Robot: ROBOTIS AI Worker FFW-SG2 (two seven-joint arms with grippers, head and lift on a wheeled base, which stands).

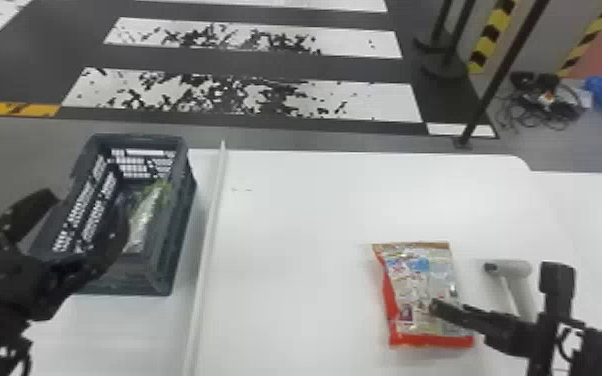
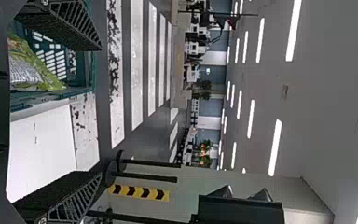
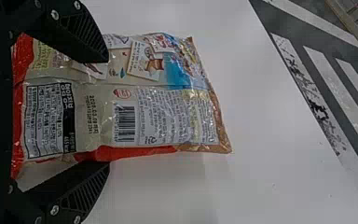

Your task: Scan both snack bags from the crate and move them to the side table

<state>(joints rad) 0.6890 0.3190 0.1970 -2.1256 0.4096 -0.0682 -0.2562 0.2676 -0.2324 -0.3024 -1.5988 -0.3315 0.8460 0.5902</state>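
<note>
With the red-edged snack bag [image 1: 410, 285] lying barcode [image 3: 125, 123] up on the white table [image 1: 305, 225], beside the scanner [image 1: 510, 269] and at the wide-set fingers of the right gripper [image 3: 107, 112], looks partway done; cannot tell whether scanned. Seems to leave that bag for the side table, and the green snack bag [image 1: 145, 215], inside the crate [image 1: 177, 240] near the left gripper [image 2: 100, 112] with fingers also wide, for lifting, scanning and moving.

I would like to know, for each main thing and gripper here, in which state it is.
Crate: upright, open-topped, one bag inside
Green-and-silver snack bag: inside the crate
Red-edged snack bag: flat on the table, barcode side up
Scanner: on the table, beside the red-edged bag
Left gripper: open
Right gripper: open, over the red-edged bag
</note>
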